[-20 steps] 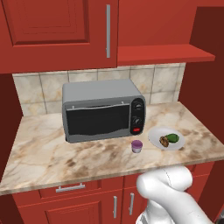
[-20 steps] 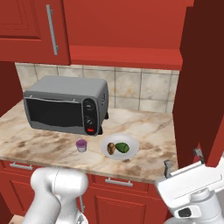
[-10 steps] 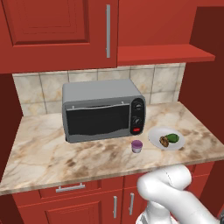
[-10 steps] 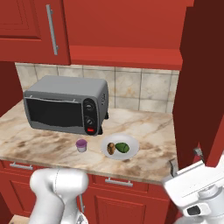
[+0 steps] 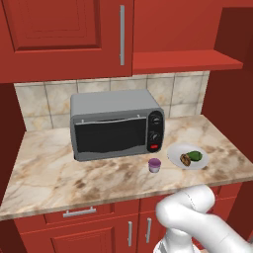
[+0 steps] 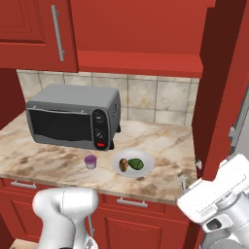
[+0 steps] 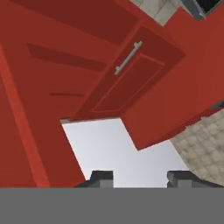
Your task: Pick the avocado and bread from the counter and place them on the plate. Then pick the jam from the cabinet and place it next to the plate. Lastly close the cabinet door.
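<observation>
Left base view: plate [image 5: 174,156] seen on the counter [image 5: 59,175], right of the toaster oven [image 5: 116,129]; avocado [image 5: 195,156] and bread [image 5: 185,159] lie on it, touching. Jam [image 5: 155,165] stands just left of the plate.

Right base view: cabinet [image 6: 136,34] left door shut, right door [image 6: 223,87] swung open.

Hand view: gripper [image 7: 141,176] fingertips are spread wide apart, nothing seen between them; a red panelled door with a silver handle [image 7: 128,57] lies ahead.
</observation>
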